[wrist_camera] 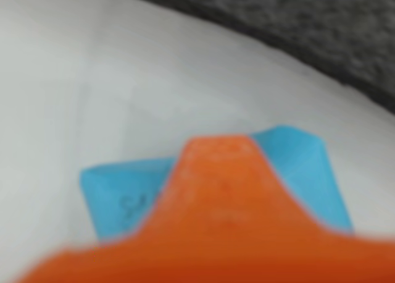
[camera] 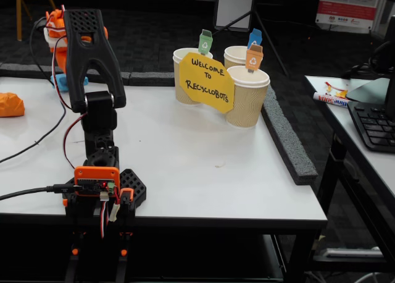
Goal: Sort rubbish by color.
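Three paper cups [camera: 247,97] and a yellow sign [camera: 207,83] are seen on a white desk [camera: 203,165].

In the fixed view the cups are grouped at about 1 o'clock from the desk's middle, each topped by a small coloured tag: green [camera: 205,41], blue [camera: 254,37], orange [camera: 254,57]. The sign, lettered "Welcome to Recyclobots", is leaned against their fronts. A grey foam strip [camera: 290,144] is laid along the desk's 3 o'clock edge. A keyboard [camera: 373,125] and a marker [camera: 331,99] are seen on a second surface at far 3 o'clock.
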